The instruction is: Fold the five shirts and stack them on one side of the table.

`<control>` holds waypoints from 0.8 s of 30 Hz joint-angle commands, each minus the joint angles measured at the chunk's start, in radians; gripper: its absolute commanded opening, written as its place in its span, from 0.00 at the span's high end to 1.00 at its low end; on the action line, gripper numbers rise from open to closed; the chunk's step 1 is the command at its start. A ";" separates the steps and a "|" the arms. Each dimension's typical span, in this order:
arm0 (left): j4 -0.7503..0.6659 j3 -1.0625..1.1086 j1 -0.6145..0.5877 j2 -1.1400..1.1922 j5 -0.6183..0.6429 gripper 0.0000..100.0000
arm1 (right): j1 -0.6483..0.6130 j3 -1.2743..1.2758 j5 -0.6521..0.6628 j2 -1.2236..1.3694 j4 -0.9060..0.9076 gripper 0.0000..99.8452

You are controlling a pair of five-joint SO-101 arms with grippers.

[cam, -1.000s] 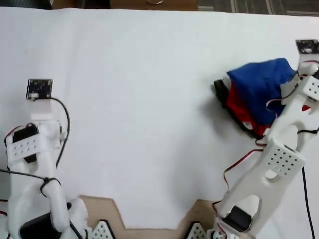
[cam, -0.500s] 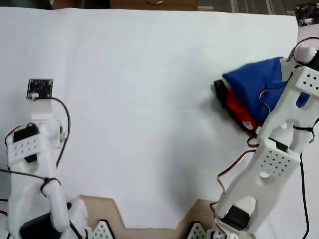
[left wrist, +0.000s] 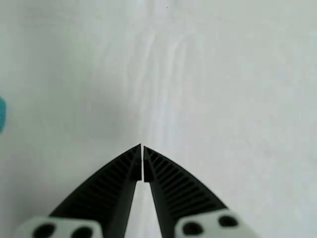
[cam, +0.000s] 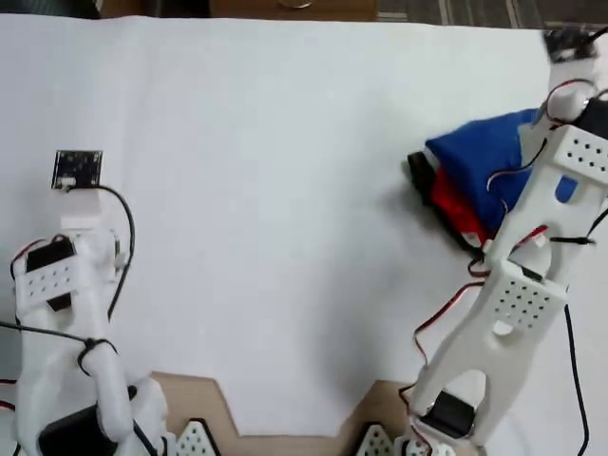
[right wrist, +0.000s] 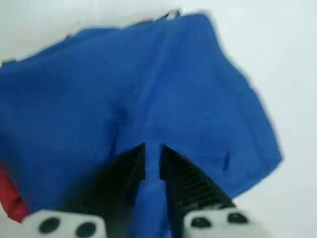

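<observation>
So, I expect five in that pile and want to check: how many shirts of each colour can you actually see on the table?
blue shirt: 1
red shirt: 1
black shirt: 1
Total: 3 showing. Others may lie hidden between or under these, which cannot be told from here.

I take this for a robotics lab or a maker's test bench rather than a home. My table [cam: 285,142] is spread with a plain white sheet, and at its near edge a brown board [cam: 195,394] is cut out around the bases of my arms. My left arm [cam: 57,313] and right arm [cam: 513,313] are bare white plastic shells with rows of holes, with loose red and black wires [cam: 445,312] looped outside them, and a small uncased circuit board [cam: 76,169] sits out at my left wrist.
</observation>
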 commanded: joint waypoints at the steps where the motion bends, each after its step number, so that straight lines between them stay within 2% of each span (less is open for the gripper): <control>1: -0.012 -0.007 0.005 -0.040 0.006 0.98 | -0.021 -0.005 -0.003 0.039 0.019 0.98; 10: -0.035 -0.008 0.006 -0.040 0.005 0.98 | -0.039 -0.011 -0.005 0.163 0.053 0.98; 18: -0.034 -0.004 0.049 -0.040 0.006 0.98 | -0.074 -0.180 -0.002 0.024 0.084 0.98; 24: -0.034 -0.007 0.049 -0.040 0.006 0.98 | -0.148 -0.155 -0.003 -0.090 0.107 0.98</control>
